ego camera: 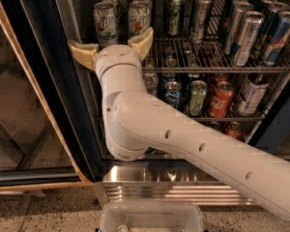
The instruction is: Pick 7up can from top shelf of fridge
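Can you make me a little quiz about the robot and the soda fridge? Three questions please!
1. True or false: the gripper, up at the front left of the top shelf, is shut on the 7up can.
2. Where does the 7up can stand? A: on the top shelf. B: on the floor. C: on top of the robot's arm.
3. Fill in the blank: the red Coca-Cola can stands on a shelf ___ the 7up can's shelf.

Key
1. False: its fingers are spread open and it holds nothing.
2. A.
3. below.
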`<state>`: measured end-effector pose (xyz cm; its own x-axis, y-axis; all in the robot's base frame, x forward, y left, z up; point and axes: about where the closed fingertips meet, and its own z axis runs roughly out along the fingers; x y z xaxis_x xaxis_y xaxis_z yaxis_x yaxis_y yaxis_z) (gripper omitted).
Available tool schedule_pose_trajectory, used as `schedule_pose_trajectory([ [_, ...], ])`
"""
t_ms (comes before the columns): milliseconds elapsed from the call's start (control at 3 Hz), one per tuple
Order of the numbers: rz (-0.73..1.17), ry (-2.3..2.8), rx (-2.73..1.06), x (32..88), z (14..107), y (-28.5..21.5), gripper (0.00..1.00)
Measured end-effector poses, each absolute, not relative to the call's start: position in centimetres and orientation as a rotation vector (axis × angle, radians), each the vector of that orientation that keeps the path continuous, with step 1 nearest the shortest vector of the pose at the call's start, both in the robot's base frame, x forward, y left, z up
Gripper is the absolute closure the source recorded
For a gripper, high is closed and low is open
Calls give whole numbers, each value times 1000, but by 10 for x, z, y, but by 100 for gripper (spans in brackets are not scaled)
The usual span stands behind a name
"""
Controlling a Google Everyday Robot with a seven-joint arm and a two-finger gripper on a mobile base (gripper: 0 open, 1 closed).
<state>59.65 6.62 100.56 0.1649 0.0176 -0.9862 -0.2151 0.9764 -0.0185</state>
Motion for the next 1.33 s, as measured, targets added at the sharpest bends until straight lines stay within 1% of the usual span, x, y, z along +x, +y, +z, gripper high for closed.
schedule_pose_trajectory([
  [1000, 193, 1542, -84, 598, 981, 70, 0],
  [1333, 193, 1542, -84, 598, 981, 70, 9],
])
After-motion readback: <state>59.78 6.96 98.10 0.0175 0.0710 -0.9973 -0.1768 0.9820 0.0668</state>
